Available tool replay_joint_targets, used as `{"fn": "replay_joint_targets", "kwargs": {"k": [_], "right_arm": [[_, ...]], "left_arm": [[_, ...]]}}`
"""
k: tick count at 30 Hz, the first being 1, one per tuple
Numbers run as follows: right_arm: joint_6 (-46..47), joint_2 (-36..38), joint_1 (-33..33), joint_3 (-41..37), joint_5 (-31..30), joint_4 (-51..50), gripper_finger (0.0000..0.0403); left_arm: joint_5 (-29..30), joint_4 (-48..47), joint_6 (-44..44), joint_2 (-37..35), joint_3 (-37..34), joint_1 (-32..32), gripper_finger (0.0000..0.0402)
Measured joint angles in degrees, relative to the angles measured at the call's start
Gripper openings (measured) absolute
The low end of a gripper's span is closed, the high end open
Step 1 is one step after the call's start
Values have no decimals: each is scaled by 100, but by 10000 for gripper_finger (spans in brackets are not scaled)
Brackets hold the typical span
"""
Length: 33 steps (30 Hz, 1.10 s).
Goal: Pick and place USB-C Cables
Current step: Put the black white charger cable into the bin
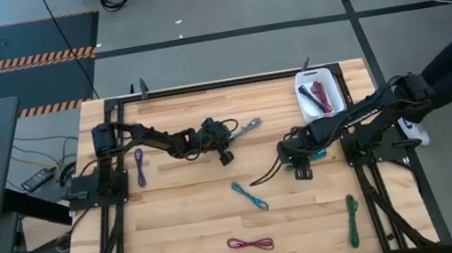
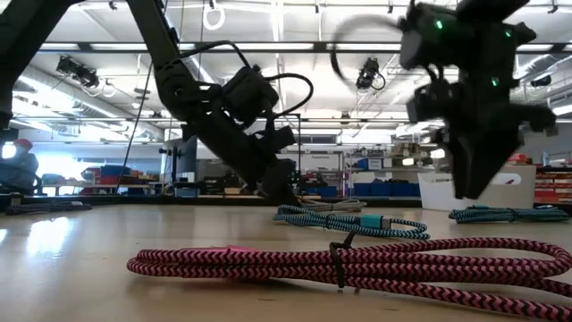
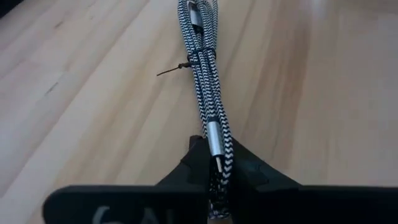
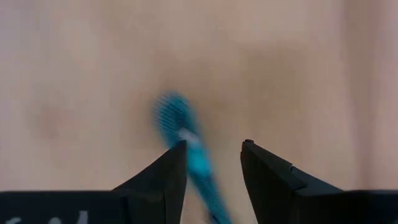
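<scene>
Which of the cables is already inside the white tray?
The maroon and navy cables: they lie in the white tray; all other cables rest on the table, except the black-and-white one in the left gripper.

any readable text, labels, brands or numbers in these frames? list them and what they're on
No text can be read in any view.
Left gripper: pale marks on its body, cut off by the picture's edge, unreadable.
Right gripper: the same, unreadable.
White bin: no label shows.
Room shelves behind the table: anything printed there is too small to read.
</scene>
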<state>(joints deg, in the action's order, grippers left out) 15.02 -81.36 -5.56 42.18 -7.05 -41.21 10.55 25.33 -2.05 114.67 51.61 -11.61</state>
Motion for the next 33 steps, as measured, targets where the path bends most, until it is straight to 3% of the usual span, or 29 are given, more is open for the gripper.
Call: {"fn": "replay_joint_targets", "kwargs": {"k": [3,8,14,18,26,28,29,33], "right_arm": [[276,-4,-36,-121,-436,-163,155],[384,58,-228,-134,-426,-219,155],[1130,402,-709,-132,-430,-1301,155],[1735,782,-1123,-132,-374,-2074,155],[2738,1555,-1997,-132,-296,-2412,155],[2932,1700,-2179,-132,-297,-2375,155],[3018,1751,-2267,-132,-298,-2356,155],[3234,1893,-2544,-132,-385,-2218,155]], "left_arm": [[13,-76,-6,-175,194,53,28],[16,-130,-11,-486,821,131,28],[-205,-1192,327,-332,2595,-2,28],[-716,-2297,552,329,4141,-242,28],[-1964,-3197,493,2512,7565,-622,27],[-1983,-3089,383,3061,8324,-661,27],[-1987,-2741,273,3185,8339,-677,27],[-2119,-454,-373,3373,7584,-771,27]]}}
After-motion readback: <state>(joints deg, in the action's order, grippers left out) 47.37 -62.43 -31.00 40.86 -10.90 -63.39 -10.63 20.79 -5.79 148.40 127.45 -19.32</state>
